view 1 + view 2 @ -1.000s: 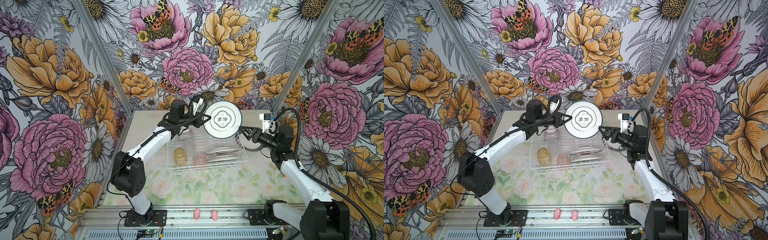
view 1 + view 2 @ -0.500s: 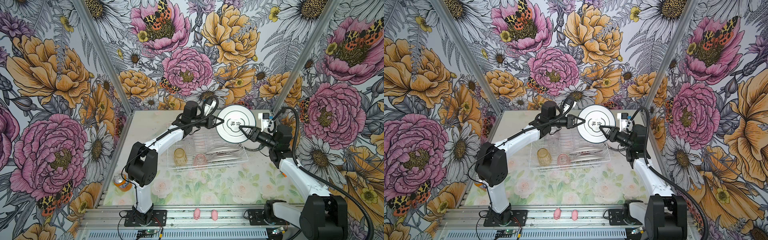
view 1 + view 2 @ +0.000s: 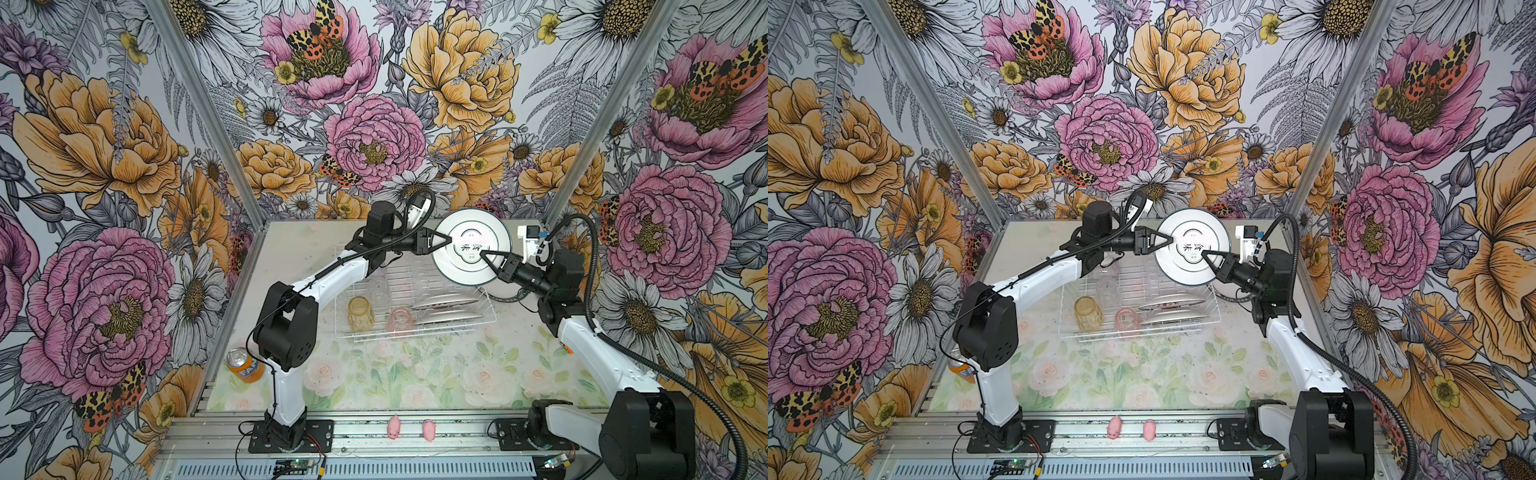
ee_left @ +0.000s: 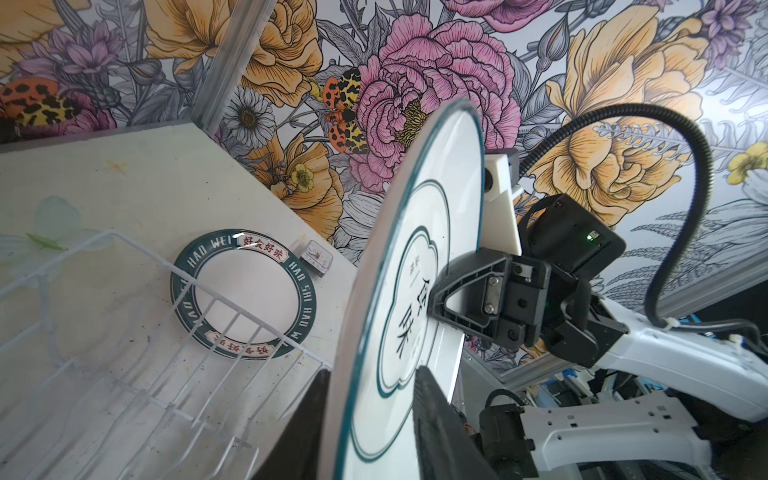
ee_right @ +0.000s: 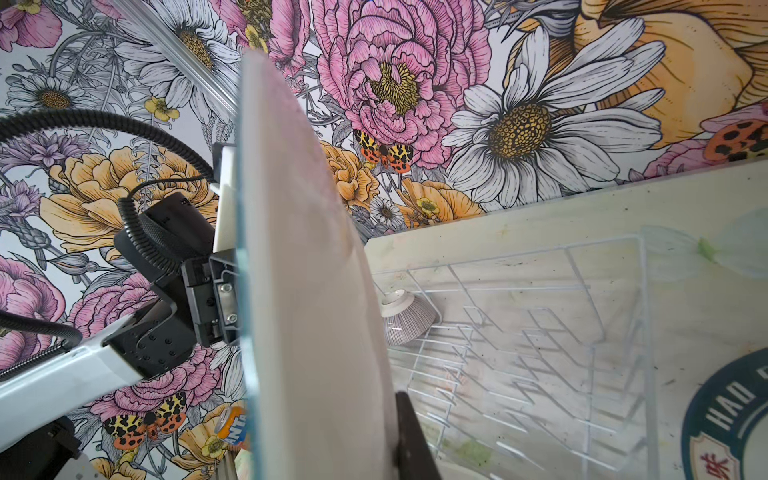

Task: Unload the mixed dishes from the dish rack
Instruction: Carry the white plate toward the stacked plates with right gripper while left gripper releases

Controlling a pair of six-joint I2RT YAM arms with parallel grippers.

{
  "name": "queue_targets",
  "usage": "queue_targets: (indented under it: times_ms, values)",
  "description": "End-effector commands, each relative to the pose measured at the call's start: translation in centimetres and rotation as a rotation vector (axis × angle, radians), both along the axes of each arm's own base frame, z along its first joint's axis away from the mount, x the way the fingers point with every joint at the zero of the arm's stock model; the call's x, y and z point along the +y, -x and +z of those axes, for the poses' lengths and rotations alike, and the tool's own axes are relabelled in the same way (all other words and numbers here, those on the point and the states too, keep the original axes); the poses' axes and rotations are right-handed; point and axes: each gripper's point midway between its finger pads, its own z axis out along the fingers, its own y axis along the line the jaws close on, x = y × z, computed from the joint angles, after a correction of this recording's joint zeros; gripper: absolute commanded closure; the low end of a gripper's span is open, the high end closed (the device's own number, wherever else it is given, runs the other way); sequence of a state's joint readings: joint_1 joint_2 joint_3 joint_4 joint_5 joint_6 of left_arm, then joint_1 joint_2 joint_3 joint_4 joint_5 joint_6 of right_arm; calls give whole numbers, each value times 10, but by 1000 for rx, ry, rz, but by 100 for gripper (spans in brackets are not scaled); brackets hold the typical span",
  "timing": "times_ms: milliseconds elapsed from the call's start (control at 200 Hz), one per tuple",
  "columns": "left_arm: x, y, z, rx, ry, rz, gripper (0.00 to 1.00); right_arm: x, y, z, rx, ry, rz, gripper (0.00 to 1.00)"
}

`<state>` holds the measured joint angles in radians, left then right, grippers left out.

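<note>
- The right gripper (image 3: 485, 254) is clamping the plate (image 3: 465, 226) tight — one finger is pressing on its printed face and the other is sitting behind it.
- The left gripper (image 3: 446, 240) is straddling the opposite rim; I cannot tell whether its jaws are pinching or hanging loose.
- The plate is hanging in the air between the two grippers, its printed face showing in both top views.
- The rack (image 3: 415, 282) is lying below both grippers.
- Other plates (image 3: 446, 309) are standing in its slots, lower than the right gripper.
- An amber tumbler (image 3: 360, 313) and a pink tumbler (image 3: 398, 322) are sitting in the rack, nearer the arm bases than either gripper.
- A bowl (image 5: 405, 324) is resting in a rack corner.
- A flat plate (image 4: 245, 299) is lying on the table beyond the rack — below the right gripper.
</note>
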<state>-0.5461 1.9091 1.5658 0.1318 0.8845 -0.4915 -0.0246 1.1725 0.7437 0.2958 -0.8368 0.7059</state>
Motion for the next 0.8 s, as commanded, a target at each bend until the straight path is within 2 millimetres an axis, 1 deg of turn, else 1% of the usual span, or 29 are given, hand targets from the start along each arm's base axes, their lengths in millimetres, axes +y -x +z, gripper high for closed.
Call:
queue_targets:
  times_ms: [0,50,90,110,190,260,320,425,545,661,711,791]
  values:
    - [6,5,14,-75,-10,34,59,-6,1,30,-92,-7,-49,100]
    - [12,2,6,-81,-63,73,58,-13,-1,34,-96,-11,-80,100]
    - [17,-3,-11,-80,-134,117,57,-19,-2,37,-99,-13,-108,100]
    - [24,0,-2,-107,-151,145,56,-23,-4,39,-99,-14,-124,100]
    - [44,-5,-17,-131,-262,254,55,-42,-9,40,-83,-18,-199,100]
    - [64,-7,-24,-148,-324,337,54,-67,-16,35,-47,-19,-299,100]
    - [80,-5,-27,-168,-365,401,54,-93,-21,25,6,-16,-400,100]
    - [106,5,-25,-218,-420,501,54,-138,-25,-3,113,11,-573,100]
    - [133,18,-20,-268,-464,598,53,-173,-24,-35,208,21,-695,100]
    - [151,28,-17,-290,-484,650,50,-191,-21,-66,286,25,-759,100]
    - [158,30,-15,-295,-494,665,50,-195,-21,-79,320,27,-766,100]
    - [164,32,-15,-295,-504,680,49,-195,-24,-99,373,24,-753,100]
